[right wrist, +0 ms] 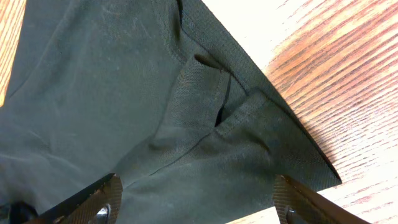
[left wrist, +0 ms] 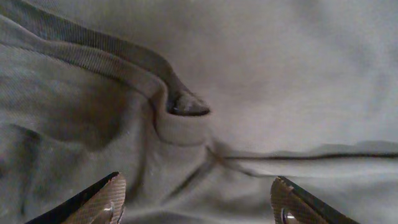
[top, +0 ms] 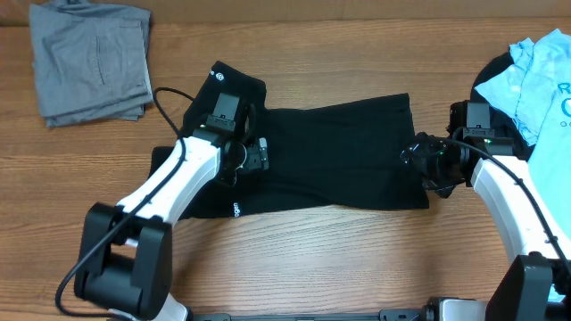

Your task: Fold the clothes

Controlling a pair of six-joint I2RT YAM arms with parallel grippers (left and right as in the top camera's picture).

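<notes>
This looks like a robotics lab or test bench rather than a home. A white-and-black jointed left arm (top: 169,192) and a matching right arm (top: 513,205) rise from the near edge of a brown wood-grain laminate surface (top: 357,259). A loose black cable (top: 165,102) loops off the left one. On the surface lie a black short-sleeved shirt (top: 339,152), folded grey trousers (top: 89,58) in the far left corner, and a light blue printed T-shirt (top: 544,76) at the right edge. The room beyond is out of frame.

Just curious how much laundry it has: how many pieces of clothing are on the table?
3: folded grey trousers far left, a black shirt spread in the middle, a light blue T-shirt at the right edge. Dark cloth beneath it may be a fourth.
</notes>
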